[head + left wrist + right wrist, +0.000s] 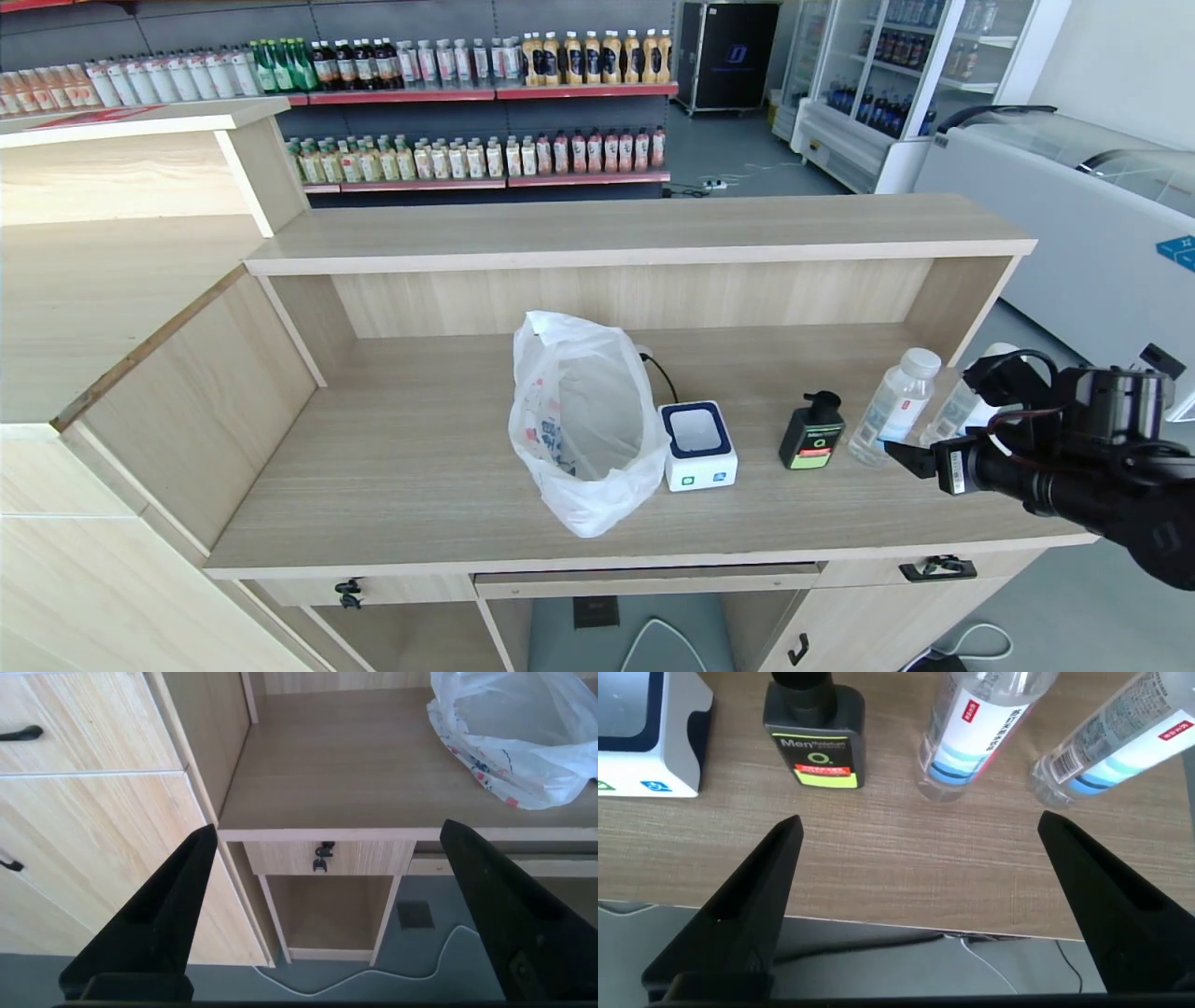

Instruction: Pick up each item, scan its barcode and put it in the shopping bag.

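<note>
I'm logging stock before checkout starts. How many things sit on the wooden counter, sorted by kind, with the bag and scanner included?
clear plastic water bottles with white caps: 2
black pump bottle with green label: 1
white square scanner with blue trim: 1
white plastic shopping bag: 1
Total: 5

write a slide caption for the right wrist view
Open right gripper facing a dark pump bottle, two water bottles and the scanner.

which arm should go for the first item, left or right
Right. The right gripper hangs open at the counter edge, facing the dark pump bottle and two water bottles. The left gripper, also open, is raised by the counter front, on the far side of the shopping bag from every item.
</note>
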Tool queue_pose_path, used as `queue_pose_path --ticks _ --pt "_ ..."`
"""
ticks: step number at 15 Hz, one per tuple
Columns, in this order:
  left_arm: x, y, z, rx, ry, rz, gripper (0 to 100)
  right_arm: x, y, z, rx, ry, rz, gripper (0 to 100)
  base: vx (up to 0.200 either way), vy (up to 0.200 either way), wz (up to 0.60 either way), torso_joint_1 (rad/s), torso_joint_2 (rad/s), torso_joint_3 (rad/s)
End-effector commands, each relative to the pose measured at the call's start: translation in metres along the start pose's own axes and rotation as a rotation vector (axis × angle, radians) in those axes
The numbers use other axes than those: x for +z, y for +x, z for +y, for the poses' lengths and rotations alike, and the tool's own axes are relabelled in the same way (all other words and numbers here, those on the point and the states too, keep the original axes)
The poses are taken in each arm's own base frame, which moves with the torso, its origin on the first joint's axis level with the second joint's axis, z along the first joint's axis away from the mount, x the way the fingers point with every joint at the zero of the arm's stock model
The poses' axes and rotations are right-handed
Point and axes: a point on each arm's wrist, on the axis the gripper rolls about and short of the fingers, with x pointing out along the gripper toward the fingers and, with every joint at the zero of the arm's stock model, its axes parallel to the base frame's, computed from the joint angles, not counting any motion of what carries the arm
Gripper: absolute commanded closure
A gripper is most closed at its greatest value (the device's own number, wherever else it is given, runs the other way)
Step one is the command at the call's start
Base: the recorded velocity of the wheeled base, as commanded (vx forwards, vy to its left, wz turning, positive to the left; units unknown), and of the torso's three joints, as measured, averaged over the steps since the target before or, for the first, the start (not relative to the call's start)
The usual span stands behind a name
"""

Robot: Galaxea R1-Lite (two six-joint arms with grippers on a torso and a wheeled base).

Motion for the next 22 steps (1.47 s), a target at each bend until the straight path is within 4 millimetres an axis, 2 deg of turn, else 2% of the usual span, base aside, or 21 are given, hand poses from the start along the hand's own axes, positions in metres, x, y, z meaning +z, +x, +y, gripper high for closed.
queue_pose_path --ticks 1,7,9,17,22 --pt "0.000 0.000 0.000 0.001 0.000 0.000 0 -0.011 0.014 0.000 0.024 0.005 0.025 0 0.000 0.000 0.00 0.000 0.00 0.000" --pt "0.000 0.000 0.000 0.001 0.000 0.000 0 -0.013 0.036 -0.001 0.101 0.003 -0.019 0 0.000 0.000 0.00 0.000 0.00 0.000" --pt "0.000 0.000 0.000 0.001 0.000 0.000 0 -0.013 0.050 -0.001 0.158 -0.031 -0.051 0 0.000 0.000 0.00 0.000 0.00 0.000" --pt "0.000 0.000 0.000 0.001 0.000 0.000 0 -0.020 0.086 0.002 0.270 -0.051 -0.079 0 0.000 0.000 0.00 0.000 0.00 0.000" --pt "0.000 0.000 0.000 0.001 0.000 0.000 0 -0.024 0.103 0.021 0.378 -0.073 -0.116 0 0.000 0.000 0.00 0.000 0.00 0.000"
